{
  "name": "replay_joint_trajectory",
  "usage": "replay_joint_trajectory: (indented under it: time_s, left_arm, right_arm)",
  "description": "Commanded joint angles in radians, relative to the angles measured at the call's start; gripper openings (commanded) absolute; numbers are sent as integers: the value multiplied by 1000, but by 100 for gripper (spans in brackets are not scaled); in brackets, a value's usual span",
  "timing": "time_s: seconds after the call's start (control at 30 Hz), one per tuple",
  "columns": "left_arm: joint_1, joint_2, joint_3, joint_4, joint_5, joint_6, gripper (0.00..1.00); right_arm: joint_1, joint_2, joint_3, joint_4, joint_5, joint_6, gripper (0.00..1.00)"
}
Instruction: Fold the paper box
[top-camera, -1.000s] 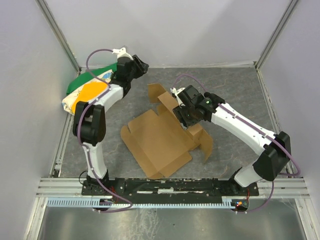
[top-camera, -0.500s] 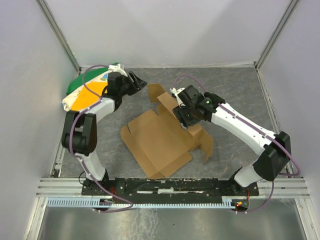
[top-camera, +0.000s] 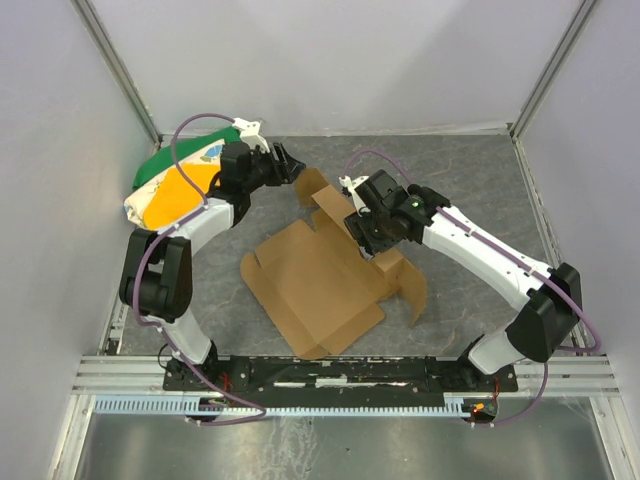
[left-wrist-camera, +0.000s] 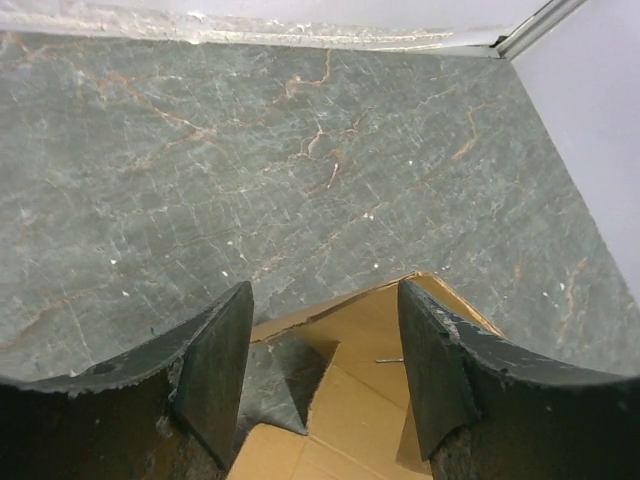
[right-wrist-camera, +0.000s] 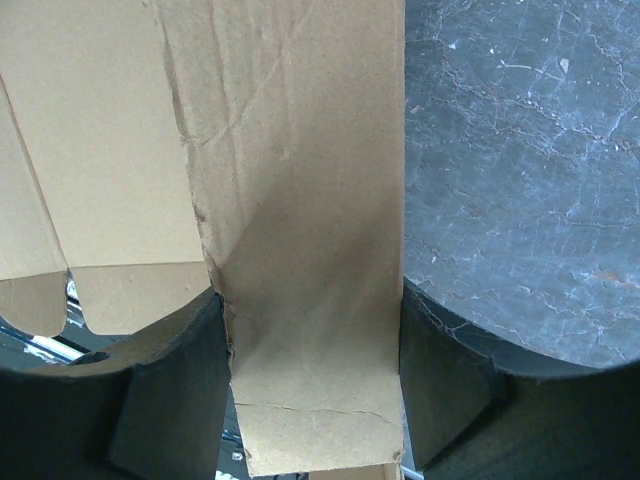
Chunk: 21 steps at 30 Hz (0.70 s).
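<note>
Table, grey stone look, walled on three sides. The paper box lay mid-table as a mostly flat brown die-cut sheet with its main panel down. Its far flap and right-side flaps were partly lifted. A cloth bundle of green, yellow and white sat at the far left against the wall, apart from the box.

The right gripper was over the sheet's right part, pinching a side flap across its width. In the right wrist view the strip filled the gap and met both fingers. The left gripper was just beside the far flap's corner with its jaws spread and nothing between them. The left wrist view showed table, walls, and the box's flap and inner panels past the tips.

Step in hand, as a judgement: raise the walls, with the right holding its flap while the left comes in for the far one. To do it well:
- Keep the right grip steady so the sheet doesn't slide.
- Bring the left low with its jaws wide, one finger either side of the flap edge, and close only once the card sits well between them.
- Fold along the crease, not across it. The card already looked crumpled near the right grip, so too much squeeze could tear it.

Hard to make out:
- The right arm hid the crease under it in the top view.
- Both wrist views cut the fingers off at the frame bottom.
- How firmly the right was squeezing couldn't be told.
- The sheet's locking tabs were too small to sort out.
</note>
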<state>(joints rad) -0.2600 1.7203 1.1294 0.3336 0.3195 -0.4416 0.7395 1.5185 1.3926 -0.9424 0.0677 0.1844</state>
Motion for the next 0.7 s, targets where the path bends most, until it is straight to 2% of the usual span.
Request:
replay_joint_trajectory:
  time_s: [0.0, 0.33, 0.67]
  left_arm:
    - [2, -36, 29, 18, -7, 156, 65]
    - [2, -43, 37, -59, 74, 265, 56]
    - [1, 13, 72, -33, 188, 242, 54]
  right_arm:
    - [5, 31, -1, 7, -54, -2, 45]
    - [6, 35, 2, 3, -54, -1, 46]
    - [6, 56, 9, -2, -40, 6, 45]
